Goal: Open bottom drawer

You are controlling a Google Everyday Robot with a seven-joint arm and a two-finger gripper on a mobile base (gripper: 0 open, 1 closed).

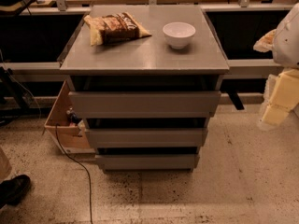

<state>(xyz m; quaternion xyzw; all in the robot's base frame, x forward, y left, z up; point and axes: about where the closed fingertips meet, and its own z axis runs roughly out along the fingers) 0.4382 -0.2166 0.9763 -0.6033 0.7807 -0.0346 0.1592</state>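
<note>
A grey cabinet with three drawers stands in the middle of the camera view. The bottom drawer (147,161) is the narrowest and shortest front, flat and handle-less, close to the floor and pushed in. Above it are the mid-sized drawer front (145,137) and the widest top drawer front (145,104). My gripper (279,99) is at the right edge of the view, its pale yellow fingers hanging well to the right of the cabinet and above the level of the bottom drawer, touching nothing.
On the cabinet top (140,55) lie a snack bag (114,28) and a white bowl (179,33). A cardboard box (63,120) and a black cable (77,167) are at the left. A shoe (13,188) shows at the lower left. Speckled floor lies in front.
</note>
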